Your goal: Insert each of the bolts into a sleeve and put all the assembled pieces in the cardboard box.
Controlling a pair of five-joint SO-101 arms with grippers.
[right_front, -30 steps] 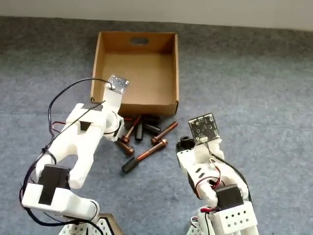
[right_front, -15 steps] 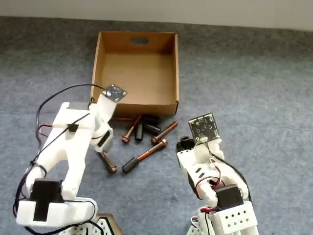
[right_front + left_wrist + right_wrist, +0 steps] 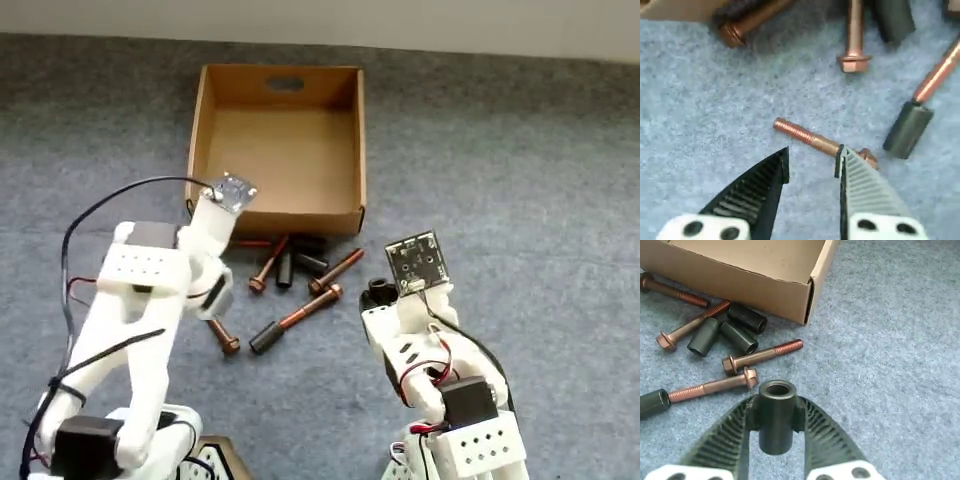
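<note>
The left tool hangs low over the counter, its jaws parted narrowly with nothing between them. A loose bolt lies flat just ahead of its tips. The head end is partly hidden behind the pale finger, so I cannot tell whether they touch. The threaded end points off past the dark finger.

The right tool is clamped on a black sleeve, whose open bore faces up. Ahead of this tool and off to one side lies a joined piece, a bolt with a sleeve over its thread. Farther ahead are bare bolts and three spare sleeves. Beyond them all stands the cardboard box, well apart from both tools.

The task looks barely begun. The high view shows the box floor bare, so nothing has been delivered. One piece seems assembled, though how deep the bolt sits cannot be told. Four bolts lie unsleeved, and the held sleeve has no bolt in it. The loose bolt at the left tool's tips looks like its likely partner. After that, three more pairings and all five deliveries are left.
</note>
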